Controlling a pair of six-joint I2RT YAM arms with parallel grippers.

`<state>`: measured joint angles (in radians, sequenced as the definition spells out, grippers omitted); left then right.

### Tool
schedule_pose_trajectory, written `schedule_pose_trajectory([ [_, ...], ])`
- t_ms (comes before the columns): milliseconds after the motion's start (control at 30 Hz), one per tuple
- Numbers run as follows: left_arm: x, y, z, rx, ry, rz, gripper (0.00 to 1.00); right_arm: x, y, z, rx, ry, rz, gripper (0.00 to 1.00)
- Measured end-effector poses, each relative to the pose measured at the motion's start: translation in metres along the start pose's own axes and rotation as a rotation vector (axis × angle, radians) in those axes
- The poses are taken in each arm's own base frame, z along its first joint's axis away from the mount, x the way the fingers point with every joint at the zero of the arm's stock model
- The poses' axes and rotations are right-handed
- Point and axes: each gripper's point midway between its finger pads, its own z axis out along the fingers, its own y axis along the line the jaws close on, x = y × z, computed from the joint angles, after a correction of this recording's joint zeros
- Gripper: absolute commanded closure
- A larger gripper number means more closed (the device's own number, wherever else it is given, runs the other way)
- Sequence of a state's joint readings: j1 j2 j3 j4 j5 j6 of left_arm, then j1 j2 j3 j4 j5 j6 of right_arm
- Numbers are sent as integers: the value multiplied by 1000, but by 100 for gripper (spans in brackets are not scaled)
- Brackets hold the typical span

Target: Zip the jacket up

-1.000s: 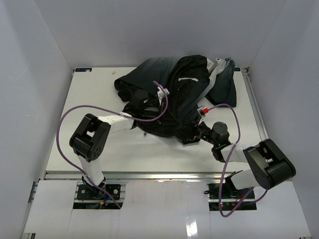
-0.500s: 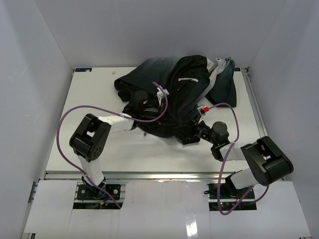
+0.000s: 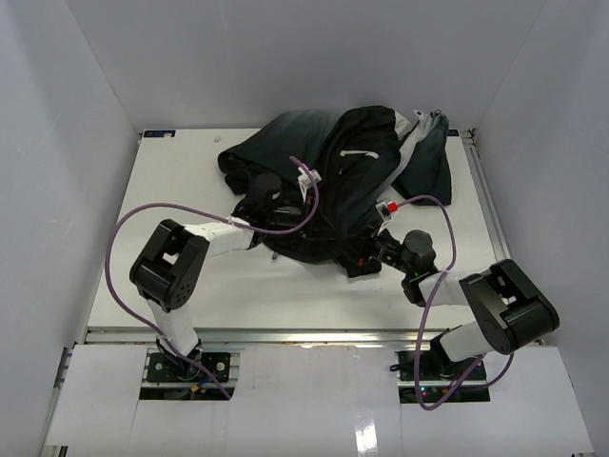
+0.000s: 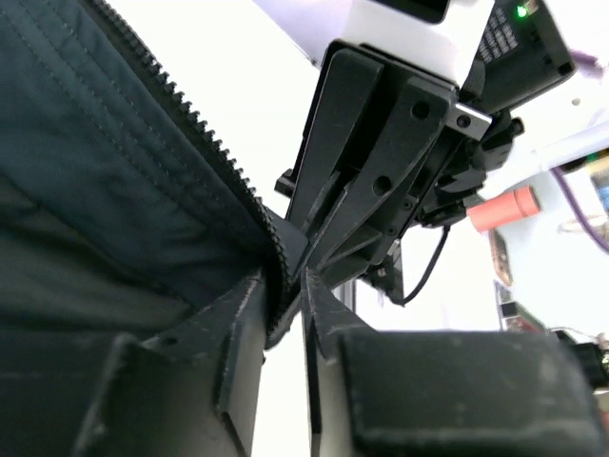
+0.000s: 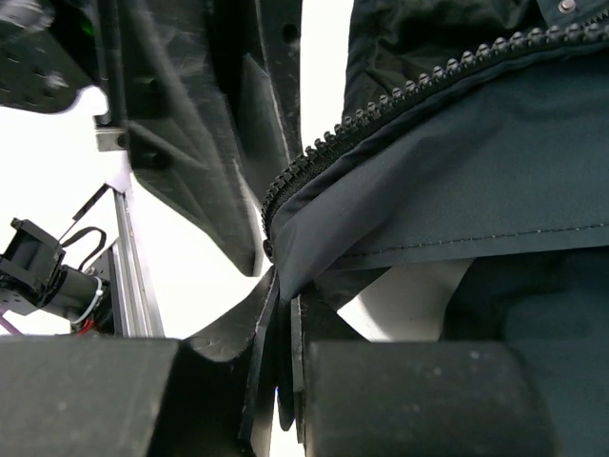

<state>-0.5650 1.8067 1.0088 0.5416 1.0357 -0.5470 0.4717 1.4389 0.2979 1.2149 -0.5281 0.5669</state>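
— Charcoal cloth, mostly. That big, soft, dark charcoal fabric jacket [image 3: 347, 181] lies in a crumpled heap at the far middle of the flat white tabletop [image 3: 171, 190]. A lighter grey panel shows at its far right corner.

— And the arms?

— Both reach into its near edge. The black two-fingered left pincer [image 4: 281, 290] is squeezed narrow. It pinches the jacket's edge just where the row of black zipper teeth [image 4: 205, 143] runs down into it.

— The other one?

— The black two-fingered right pincer [image 5: 279, 305] is just as narrow, clamped on a folded corner of the dark cloth at the low end of the zipper. From its own camera the teeth climb away to the upper right.

— How close are the two?

— Face to face, tips very nearly touching. Each wrist camera is half filled by the other's black fingers. From above, they meet at the jacket's near hem, between the two arm bases.

— Is the zipper joined there?

— Can't tell. It's too close and too dark at the pinch.

— Anything else about?

— Thin purple cables [image 3: 108, 255] loop out over the tabletop beside each arm, and a small red cylinder [image 4: 501, 208] sits by the right wrist.
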Motion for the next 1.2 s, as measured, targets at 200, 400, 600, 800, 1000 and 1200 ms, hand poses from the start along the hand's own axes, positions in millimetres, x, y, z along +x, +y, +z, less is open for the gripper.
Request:
schedule_pose_trajectory([
  [200,-1,4,-8,-102,-1,20,42,5,-4,0,12,14,11,92],
  [400,18,12,-18,-170,26,4,44,7,-5,0,14,19,22,92],
  [600,28,28,-23,-255,44,-21,43,7,-7,0,27,18,24,92],
  [800,2,82,-53,-604,-34,-84,38,7,-18,-5,105,24,12,92],
  [1000,-92,132,-115,-903,-240,-76,37,18,-30,-15,179,47,-4,92],
  [1200,-131,184,-127,-958,-339,-152,36,26,-35,-20,205,70,-16,92],
])
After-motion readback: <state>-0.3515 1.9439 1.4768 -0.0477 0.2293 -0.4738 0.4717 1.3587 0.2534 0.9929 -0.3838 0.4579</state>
